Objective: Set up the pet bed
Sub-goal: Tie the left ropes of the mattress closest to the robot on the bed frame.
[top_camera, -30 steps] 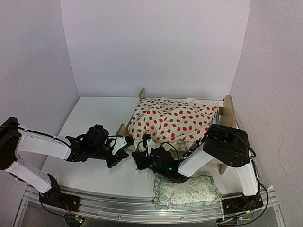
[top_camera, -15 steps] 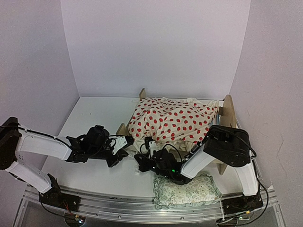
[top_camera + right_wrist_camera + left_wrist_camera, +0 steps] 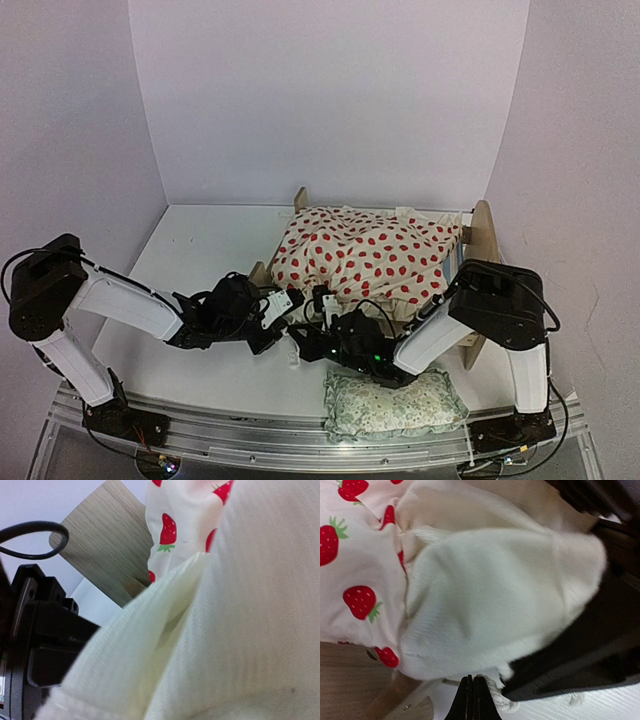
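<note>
Light-wood pet bed [image 3: 485, 232]; red-strawberry cream cushion [image 3: 365, 255]

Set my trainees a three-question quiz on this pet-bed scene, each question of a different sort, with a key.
1. True or false: the floral pillow lies on the pet bed.
2. The print on the cushion is: A paw prints, B strawberries, C stripes.
3. Where on the cushion do the left gripper and right gripper meet?
Key: 1 false, it lies on the table in front of the bed, at the near edge. 2 B. 3 At its cream-edged near left corner.
</note>
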Motion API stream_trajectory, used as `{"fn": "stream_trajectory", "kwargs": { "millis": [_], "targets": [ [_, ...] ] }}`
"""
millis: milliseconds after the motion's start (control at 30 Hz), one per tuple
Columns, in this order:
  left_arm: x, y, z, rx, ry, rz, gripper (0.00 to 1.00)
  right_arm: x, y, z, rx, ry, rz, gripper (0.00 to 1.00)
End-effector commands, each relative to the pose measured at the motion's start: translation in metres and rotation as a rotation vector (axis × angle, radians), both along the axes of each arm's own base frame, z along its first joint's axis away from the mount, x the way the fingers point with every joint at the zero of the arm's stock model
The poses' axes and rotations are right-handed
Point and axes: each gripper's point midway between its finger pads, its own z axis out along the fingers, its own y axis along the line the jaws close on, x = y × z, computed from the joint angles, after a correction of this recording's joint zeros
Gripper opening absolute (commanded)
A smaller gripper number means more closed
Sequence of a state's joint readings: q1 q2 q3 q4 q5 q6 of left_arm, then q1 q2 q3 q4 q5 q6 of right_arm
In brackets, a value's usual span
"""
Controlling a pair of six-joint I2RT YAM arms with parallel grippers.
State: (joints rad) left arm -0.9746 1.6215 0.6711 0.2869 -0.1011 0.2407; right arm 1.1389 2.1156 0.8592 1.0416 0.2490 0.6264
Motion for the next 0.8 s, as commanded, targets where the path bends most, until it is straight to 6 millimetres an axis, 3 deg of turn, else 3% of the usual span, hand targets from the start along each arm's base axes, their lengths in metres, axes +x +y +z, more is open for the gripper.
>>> {"fn": "stream_trajectory", "kwargs": {
  "millis": [0,233,500,767],
  "targets": [
    [0.025,-0.015,0.024,-0.076,-0.081,0.081,0.00,-0.008,0.004,0.030,0.068,-0.014,0.046,0.00],
    [0.023,-0.027,0.025,-0.095,-0.089,0.024,0.00,-0.012,0.003,0.027,0.057,-0.012,0.068,0.00],
    [0.009,-0.043,0.029,-0.175,-0.075,-0.079,0.00,-0.019,0.003,0.023,0.017,-0.016,0.113,0.17],
    [0.010,-0.049,0.012,-0.144,-0.053,-0.097,0.00,-0.026,-0.014,0.028,-0.012,-0.044,0.121,0.30]
  ]
}}
